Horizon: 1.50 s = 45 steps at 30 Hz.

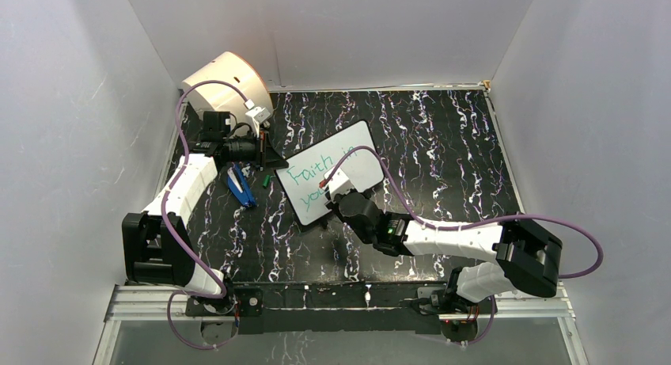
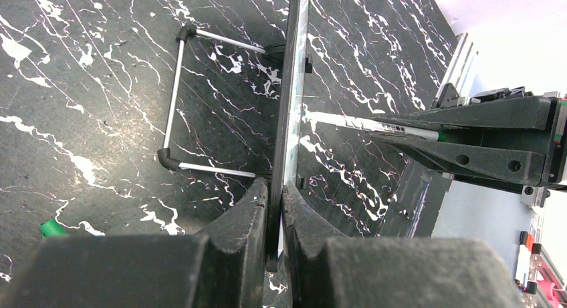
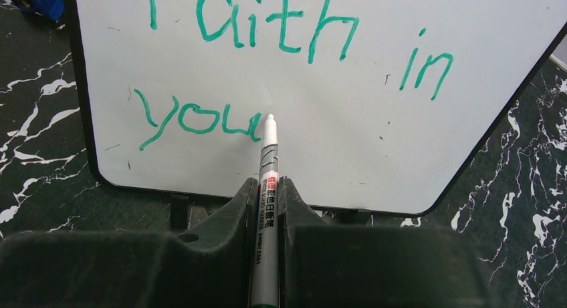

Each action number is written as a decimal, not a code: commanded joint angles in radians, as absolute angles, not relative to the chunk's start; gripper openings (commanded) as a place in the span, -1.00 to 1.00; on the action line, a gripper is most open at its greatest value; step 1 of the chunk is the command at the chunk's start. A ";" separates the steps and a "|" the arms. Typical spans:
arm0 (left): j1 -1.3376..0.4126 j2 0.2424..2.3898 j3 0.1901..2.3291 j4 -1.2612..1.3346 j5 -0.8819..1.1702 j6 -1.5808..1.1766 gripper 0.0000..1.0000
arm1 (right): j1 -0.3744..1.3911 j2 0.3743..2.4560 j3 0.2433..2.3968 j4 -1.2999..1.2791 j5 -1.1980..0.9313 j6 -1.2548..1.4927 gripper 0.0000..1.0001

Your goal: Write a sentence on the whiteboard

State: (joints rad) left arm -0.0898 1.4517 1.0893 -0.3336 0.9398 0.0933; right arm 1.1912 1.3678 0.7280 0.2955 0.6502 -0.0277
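"Faith in you" on whiteboard [image 3: 374,141]

marker [image 3: 268,168] before whiteboard [image 3: 374,141], drum [image 1: 229,84] behind left

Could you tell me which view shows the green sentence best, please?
Right wrist: the sentence fills the frame, reading "Faith in you". Top shows it small, partly behind the right arm; left wrist sees the whiteboard edge-on.
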 commanded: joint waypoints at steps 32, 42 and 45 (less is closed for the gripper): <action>-0.100 1.476 1.097 -0.388 0.870 0.106 -1.00 | 1.173 1.371 0.743 0.231 0.639 0.035 -1.00; -0.101 1.477 1.097 -0.388 0.869 0.106 -1.00 | 1.173 1.376 0.736 0.224 0.628 0.047 -1.00; -0.101 1.479 1.097 -0.388 0.870 0.106 -1.00 | 1.173 1.382 0.743 0.235 0.624 0.043 -1.00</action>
